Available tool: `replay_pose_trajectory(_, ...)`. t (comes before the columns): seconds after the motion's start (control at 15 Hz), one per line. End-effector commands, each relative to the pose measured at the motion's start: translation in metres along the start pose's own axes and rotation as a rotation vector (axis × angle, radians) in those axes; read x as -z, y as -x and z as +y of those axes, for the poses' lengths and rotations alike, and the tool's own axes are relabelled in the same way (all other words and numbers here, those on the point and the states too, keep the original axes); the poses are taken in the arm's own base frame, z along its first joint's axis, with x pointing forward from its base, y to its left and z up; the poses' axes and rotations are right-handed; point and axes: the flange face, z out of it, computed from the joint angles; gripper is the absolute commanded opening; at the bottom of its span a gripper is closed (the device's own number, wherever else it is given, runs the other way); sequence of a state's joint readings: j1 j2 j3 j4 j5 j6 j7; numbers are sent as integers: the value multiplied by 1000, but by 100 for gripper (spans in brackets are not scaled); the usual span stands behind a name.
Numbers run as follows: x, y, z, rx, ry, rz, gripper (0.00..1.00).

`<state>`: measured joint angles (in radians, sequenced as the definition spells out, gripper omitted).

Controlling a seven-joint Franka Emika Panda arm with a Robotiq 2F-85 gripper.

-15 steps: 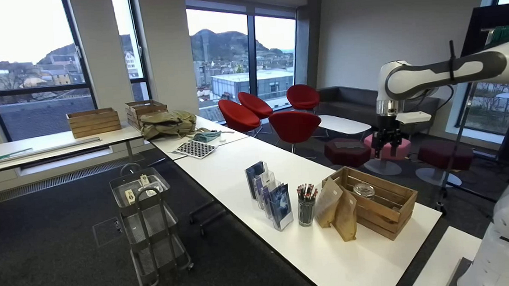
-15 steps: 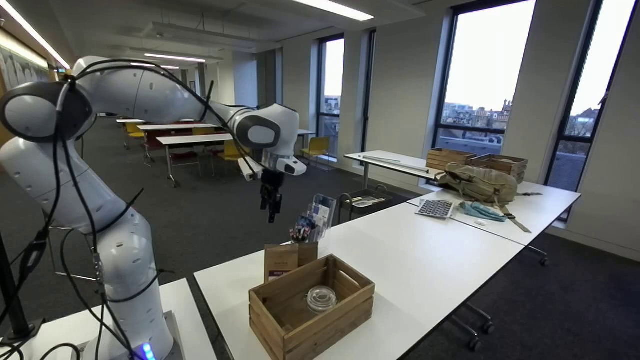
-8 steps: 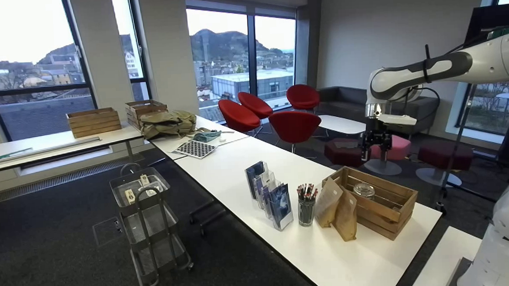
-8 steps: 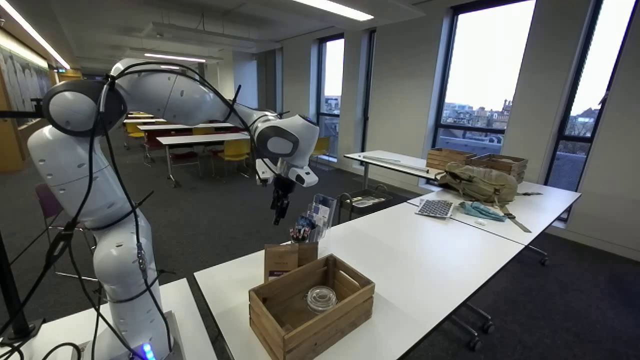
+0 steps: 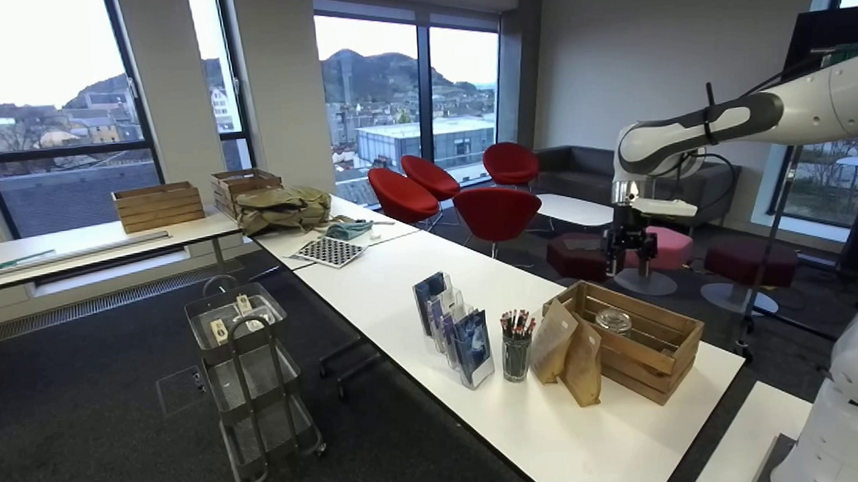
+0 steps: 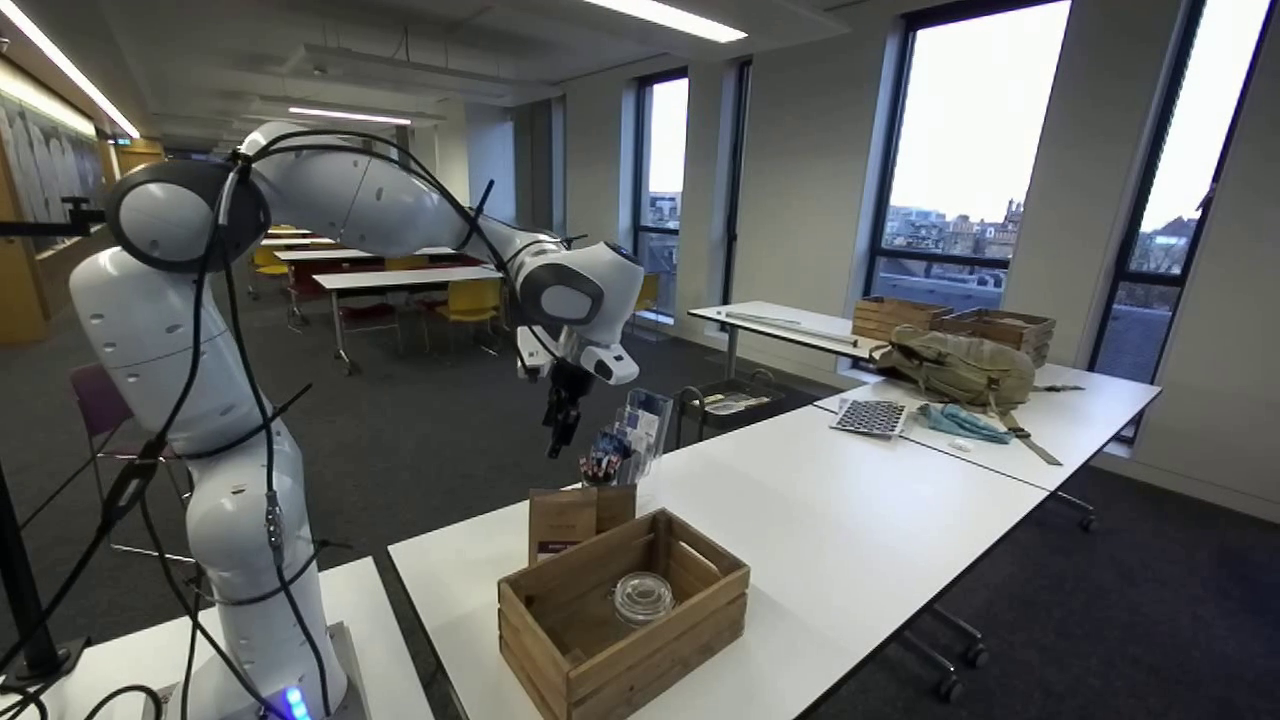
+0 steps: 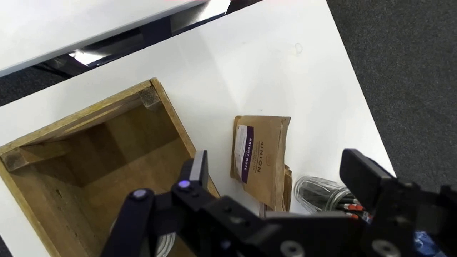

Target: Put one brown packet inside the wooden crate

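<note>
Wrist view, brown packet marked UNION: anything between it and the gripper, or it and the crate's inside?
Nothing visible stands between the open gripper and the brown packet. Only the facing wall of the wooden crate stands between packet and inside.

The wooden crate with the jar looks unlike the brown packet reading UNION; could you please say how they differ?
The wooden crate is wide and open-topped; the brown packet is narrower and tapers upward. The wooden crate has planked sides, while the brown packet carries a purple-and-white label. Both are brown and stand on the white table.
</note>
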<state>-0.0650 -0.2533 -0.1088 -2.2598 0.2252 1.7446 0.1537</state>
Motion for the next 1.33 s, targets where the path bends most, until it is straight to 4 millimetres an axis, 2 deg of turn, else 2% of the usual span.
replay_pose_trajectory(0.0, -42, -32, -12, -54, -29, -48, 100)
replay_pose_trajectory(0.27, -85, -57, -23, -86, -33, -94, 100)
replay_pose_trajectory(0.53, -112, -69, -23, -102, -15, -127, 100)
replay_pose_trajectory(0.87, -123, -73, -21, -115, -17, -147, 100)
replay_pose_trajectory(1.27, -124, -73, -26, -112, -24, -150, 100)
